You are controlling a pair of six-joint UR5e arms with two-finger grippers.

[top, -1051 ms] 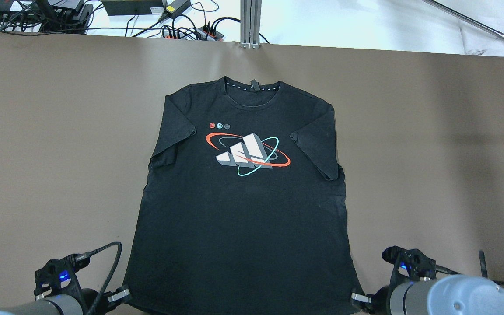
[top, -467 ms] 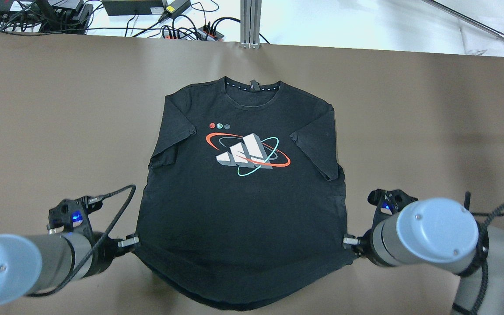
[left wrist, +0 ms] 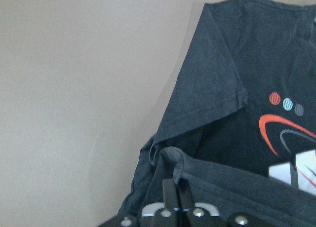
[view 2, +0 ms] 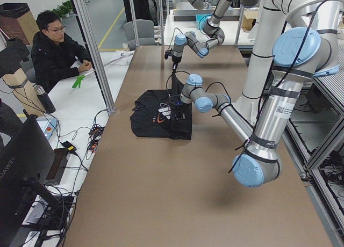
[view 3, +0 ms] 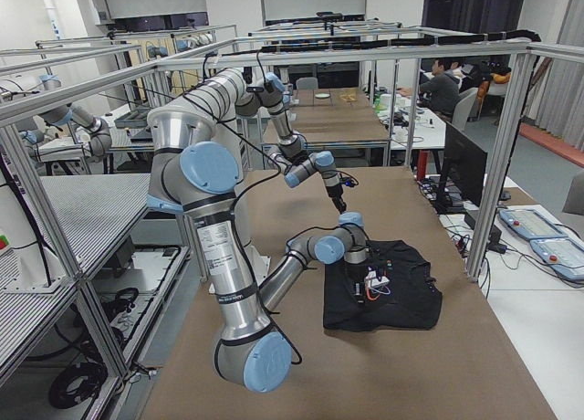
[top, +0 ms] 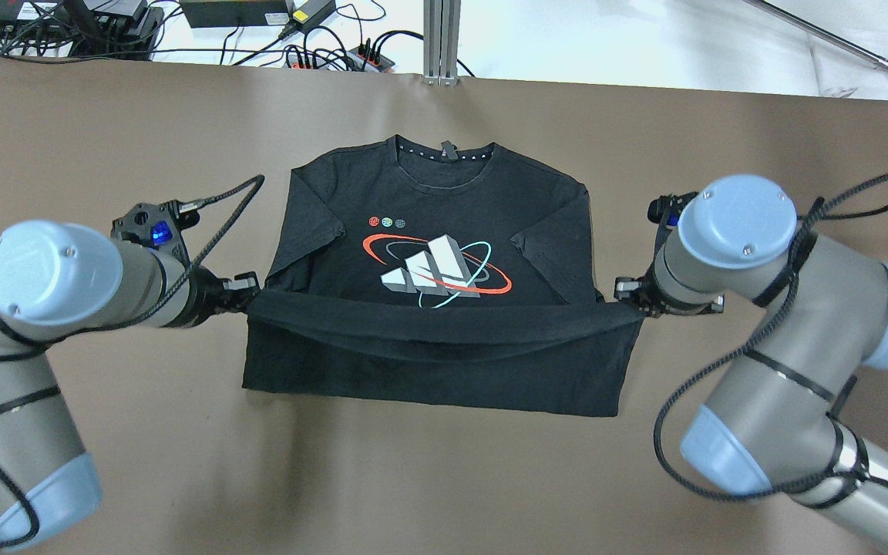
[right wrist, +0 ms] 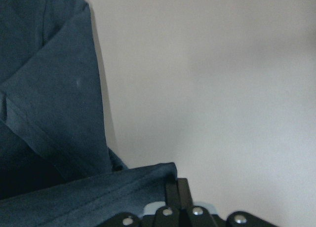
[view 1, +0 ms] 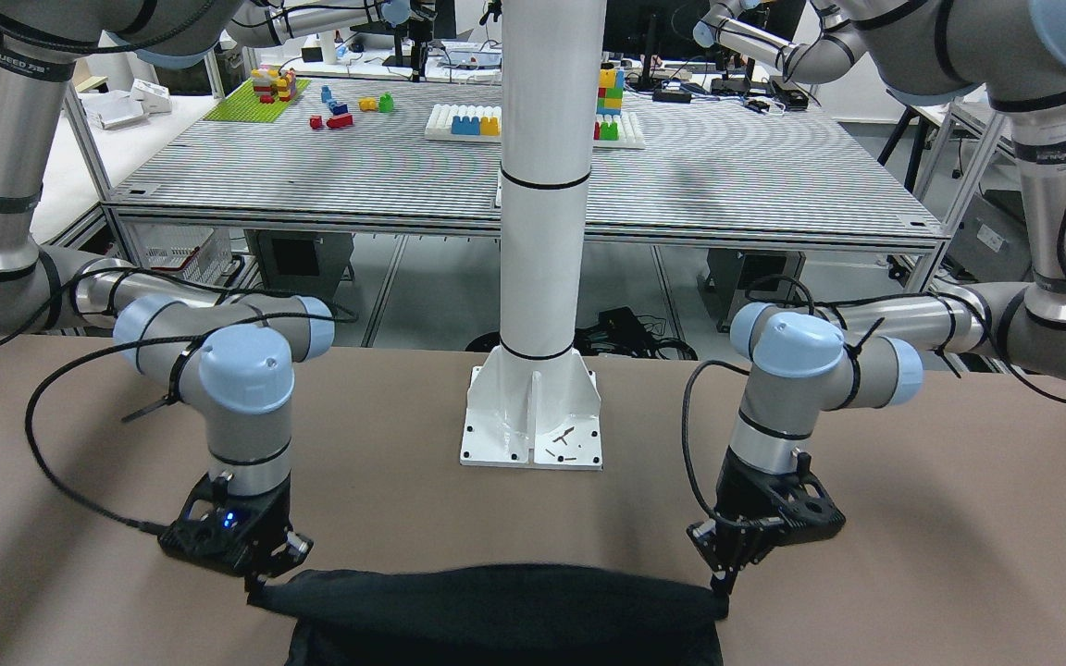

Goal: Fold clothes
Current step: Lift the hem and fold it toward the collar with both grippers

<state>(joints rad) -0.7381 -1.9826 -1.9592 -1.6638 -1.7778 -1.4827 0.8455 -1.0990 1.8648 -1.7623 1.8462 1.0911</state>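
black t-shirt point(top: 428, 370): hem point(top: 444, 327) raised, just short of the logo point(top: 436, 274). left gripper point(top: 251, 284) and right gripper point(top: 632, 301) each clench a hem corner, either side of the logo. risk: slack mid-hem drags and creases; uneven arm travel skews the fold.

even bright overhead light, soft shadows, wrist views blurry.

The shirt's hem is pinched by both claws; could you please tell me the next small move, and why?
Probably carry the hem toward the collar, both claws level. The left claw and right claw each pinch a hem corner, the hem reaches only the print's lower edge, and the upper half lies uncovered.
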